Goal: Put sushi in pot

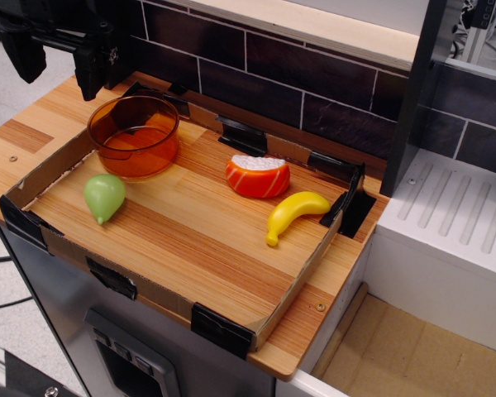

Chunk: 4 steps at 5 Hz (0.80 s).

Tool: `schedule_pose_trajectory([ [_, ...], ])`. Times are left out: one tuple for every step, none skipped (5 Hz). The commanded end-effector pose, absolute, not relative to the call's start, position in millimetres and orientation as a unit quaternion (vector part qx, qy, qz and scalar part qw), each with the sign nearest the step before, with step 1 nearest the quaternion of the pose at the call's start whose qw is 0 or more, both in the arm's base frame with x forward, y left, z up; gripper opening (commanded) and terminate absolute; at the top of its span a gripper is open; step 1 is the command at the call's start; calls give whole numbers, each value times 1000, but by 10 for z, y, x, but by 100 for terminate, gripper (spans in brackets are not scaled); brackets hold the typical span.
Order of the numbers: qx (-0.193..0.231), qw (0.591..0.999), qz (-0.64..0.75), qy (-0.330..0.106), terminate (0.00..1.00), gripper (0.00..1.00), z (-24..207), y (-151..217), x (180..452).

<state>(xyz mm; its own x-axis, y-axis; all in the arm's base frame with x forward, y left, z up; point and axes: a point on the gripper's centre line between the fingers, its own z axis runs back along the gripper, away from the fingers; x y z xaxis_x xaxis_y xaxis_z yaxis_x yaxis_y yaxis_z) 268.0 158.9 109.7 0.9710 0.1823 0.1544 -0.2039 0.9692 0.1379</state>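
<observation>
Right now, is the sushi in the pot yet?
Not yet. Nothing looks done: the sushi sits on the wooden board beside the banana, apart from the pot, which looks empty. The gripper is up at the top left, holding nothing. Left: grab the sushi, carry it over, drop it in.

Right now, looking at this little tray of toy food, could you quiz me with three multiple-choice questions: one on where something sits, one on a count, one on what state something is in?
1. Where does the sushi lie?
A. inside the pot
B. on the wooden tray floor, beside the banana
C. in the gripper

2. How many toy foods lie on the tray?
A. one
B. three
C. five

3. What is in the pot?
A. nothing
B. the banana
C. the green toy

Answers:
1 B: the sushi rests on the wood just left of the banana.
2 B: sushi, banana and green toy.
3 A: its amber walls show an empty bottom, while the gripper hangs above the back left corner.
</observation>
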Motion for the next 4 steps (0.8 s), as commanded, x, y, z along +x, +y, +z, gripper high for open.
schedule_pose_trajectory([
  [77,990,98,-70,0,100,1097,1589,2680],
  [65,984,150,-76,0,100,1256,1330,2643],
  [50,975,204,-67,0,100,1327,1118,2666],
  [37,942,322,-86,0,100,1328,952,2776],
])
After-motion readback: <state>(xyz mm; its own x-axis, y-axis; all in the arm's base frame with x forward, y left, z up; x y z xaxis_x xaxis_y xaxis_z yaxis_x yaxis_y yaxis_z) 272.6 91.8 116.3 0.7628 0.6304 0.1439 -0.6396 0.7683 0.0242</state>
